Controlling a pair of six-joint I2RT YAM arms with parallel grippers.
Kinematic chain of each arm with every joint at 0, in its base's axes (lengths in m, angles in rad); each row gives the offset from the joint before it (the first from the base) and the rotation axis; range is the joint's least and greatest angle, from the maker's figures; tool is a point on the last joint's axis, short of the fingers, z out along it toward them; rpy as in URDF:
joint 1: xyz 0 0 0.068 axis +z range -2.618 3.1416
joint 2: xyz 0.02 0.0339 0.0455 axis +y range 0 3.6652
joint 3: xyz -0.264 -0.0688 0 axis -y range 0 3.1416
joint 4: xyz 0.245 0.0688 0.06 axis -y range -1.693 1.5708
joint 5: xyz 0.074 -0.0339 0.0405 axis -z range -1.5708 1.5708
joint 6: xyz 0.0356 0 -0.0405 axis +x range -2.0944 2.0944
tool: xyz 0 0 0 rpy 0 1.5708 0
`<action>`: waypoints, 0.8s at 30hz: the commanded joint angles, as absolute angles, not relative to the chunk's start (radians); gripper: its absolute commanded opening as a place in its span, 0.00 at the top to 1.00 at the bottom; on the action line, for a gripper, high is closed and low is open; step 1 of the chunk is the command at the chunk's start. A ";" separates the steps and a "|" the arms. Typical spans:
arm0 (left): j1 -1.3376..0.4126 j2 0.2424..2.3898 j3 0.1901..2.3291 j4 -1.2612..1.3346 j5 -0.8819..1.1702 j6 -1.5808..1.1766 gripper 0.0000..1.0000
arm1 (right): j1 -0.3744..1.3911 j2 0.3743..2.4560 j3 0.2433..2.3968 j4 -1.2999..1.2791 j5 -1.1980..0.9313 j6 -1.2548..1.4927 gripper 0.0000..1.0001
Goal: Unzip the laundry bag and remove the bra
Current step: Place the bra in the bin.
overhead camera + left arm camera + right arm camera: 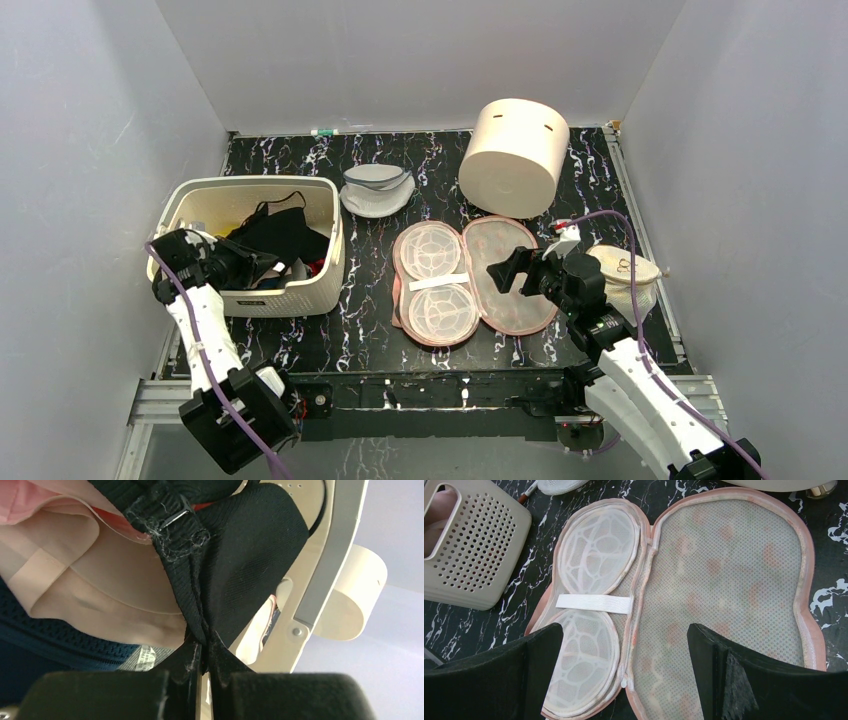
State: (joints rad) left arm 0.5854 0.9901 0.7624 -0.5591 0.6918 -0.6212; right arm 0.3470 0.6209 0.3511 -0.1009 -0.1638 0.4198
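Observation:
The laundry bag lies unzipped and spread flat mid-table, two white mesh cups and a white strap on its left half. It fills the right wrist view, empty. The black bra lies in the white basket at the left. My left gripper reaches into the basket and is shut on the bra's black fabric, pinched at the fingertips. My right gripper is open and empty, hovering over the bag's hinge.
A cream cylindrical bin lies on its side at the back. A round grey-white mesh bag sits behind the case. A round cream mesh pouch lies by my right arm. Beige and navy garments share the basket.

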 commanded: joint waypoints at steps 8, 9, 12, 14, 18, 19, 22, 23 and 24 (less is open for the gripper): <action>0.583 0.959 0.854 -0.640 0.604 -0.537 0.75 | 0.351 0.622 0.378 -0.052 -0.150 0.411 0.04; 0.583 0.946 0.864 -0.632 0.607 -0.536 0.66 | 0.351 0.624 0.378 -0.054 -0.150 0.412 0.04; 0.582 0.928 0.920 -0.643 0.576 -0.511 0.49 | 0.350 0.631 0.380 -0.059 -0.147 0.415 0.04; 0.574 0.931 0.962 -0.666 0.540 -0.488 0.44 | 0.351 0.637 0.379 -0.061 -0.142 0.418 0.04; 0.546 0.939 1.053 -0.702 0.461 -0.469 0.23 | 0.351 0.655 0.383 -0.066 -0.127 0.420 0.05; 0.531 0.944 1.084 -0.701 0.449 -0.467 0.18 | 0.351 0.661 0.385 -0.069 -0.122 0.422 0.05; 0.459 0.961 1.185 -0.664 0.408 -0.458 0.05 | 0.351 0.679 0.393 -0.088 -0.103 0.430 0.05; 0.420 0.962 1.207 -0.644 0.396 -0.456 0.02 | 0.351 0.684 0.396 -0.096 -0.097 0.434 0.05; 0.395 0.959 1.221 -0.619 0.394 -0.456 0.02 | 0.351 0.689 0.398 -0.106 -0.093 0.441 0.05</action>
State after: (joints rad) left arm 0.4747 0.9672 1.1378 -0.6670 0.4377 -0.4797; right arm 0.3470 0.6785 0.3511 -0.1097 -0.1280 0.4248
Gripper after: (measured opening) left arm 0.971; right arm 0.958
